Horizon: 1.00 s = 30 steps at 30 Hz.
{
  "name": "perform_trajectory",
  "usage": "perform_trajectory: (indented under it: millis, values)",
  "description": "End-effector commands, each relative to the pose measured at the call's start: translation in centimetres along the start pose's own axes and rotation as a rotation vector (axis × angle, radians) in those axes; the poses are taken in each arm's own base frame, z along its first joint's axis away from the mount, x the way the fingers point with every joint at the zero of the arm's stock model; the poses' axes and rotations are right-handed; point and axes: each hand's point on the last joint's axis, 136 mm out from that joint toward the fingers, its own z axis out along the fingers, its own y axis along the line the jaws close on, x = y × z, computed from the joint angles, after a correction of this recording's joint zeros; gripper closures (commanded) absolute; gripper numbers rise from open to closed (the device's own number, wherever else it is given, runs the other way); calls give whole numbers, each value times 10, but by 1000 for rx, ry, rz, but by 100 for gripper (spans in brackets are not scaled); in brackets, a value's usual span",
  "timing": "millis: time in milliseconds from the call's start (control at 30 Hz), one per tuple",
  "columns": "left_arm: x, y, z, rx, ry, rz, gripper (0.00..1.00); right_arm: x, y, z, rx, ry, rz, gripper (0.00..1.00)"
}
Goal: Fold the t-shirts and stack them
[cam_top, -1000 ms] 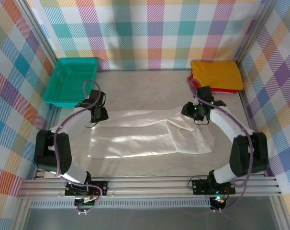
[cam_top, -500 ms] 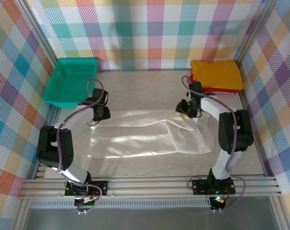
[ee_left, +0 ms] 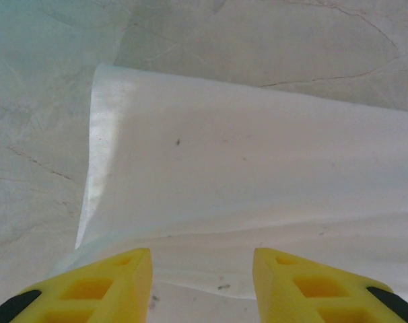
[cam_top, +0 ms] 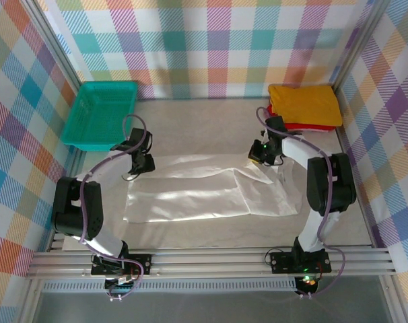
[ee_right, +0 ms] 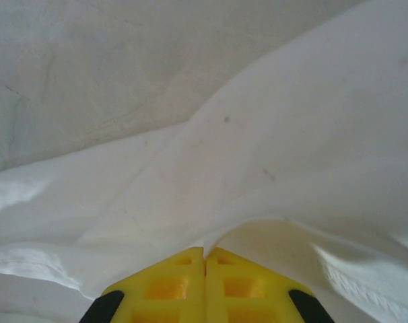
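Observation:
The white t-shirt [cam_top: 190, 192] lies spread flat across the middle of the table, partly folded lengthwise. My left gripper [cam_top: 137, 168] hovers over its far left edge. In the left wrist view that gripper [ee_left: 202, 259] is open, with the white cloth [ee_left: 244, 175] below the gap. My right gripper [cam_top: 261, 156] is at the shirt's far right edge. In the right wrist view it [ee_right: 205, 252] is shut, pinching a raised fold of the white t-shirt [ee_right: 271, 155]. The mustard-yellow t-shirt [cam_top: 305, 104] lies folded on the red one [cam_top: 312, 126] at the back right.
A teal mesh basket [cam_top: 99, 114] stands at the back left, just behind the left arm. Checkered walls close in the table on three sides. Bare table surface [cam_top: 204, 121] stretches between the basket and the folded stack.
The right arm swung in to the shirt's far right edge, and its jaws closed on the cloth. The left gripper shifted slightly and stays open.

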Motion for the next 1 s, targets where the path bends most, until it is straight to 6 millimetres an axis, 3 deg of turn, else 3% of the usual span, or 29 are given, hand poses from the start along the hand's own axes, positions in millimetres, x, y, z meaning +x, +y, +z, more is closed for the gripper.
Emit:
perform_trajectory:
  millis: [0,267,533,733,833,967]
  values:
    - [0,7,-13,-16,-32,-4,56,12,11,-27,-46,-28,5,100]
    - [2,8,-5,-32,-25,-5,56,57,-2,-57,-58,-30,83,100]
    - [0,2,7,-27,-8,-7,56,102,-14,-47,-26,-14,136,98]
    - [5,1,19,-38,28,1,56,123,-42,-50,36,-82,213,97]
    - [5,1,21,-39,31,4,56,132,-46,-52,27,-89,210,91]
    - [0,-4,21,-23,26,0,56,135,-43,-61,6,-98,130,70]
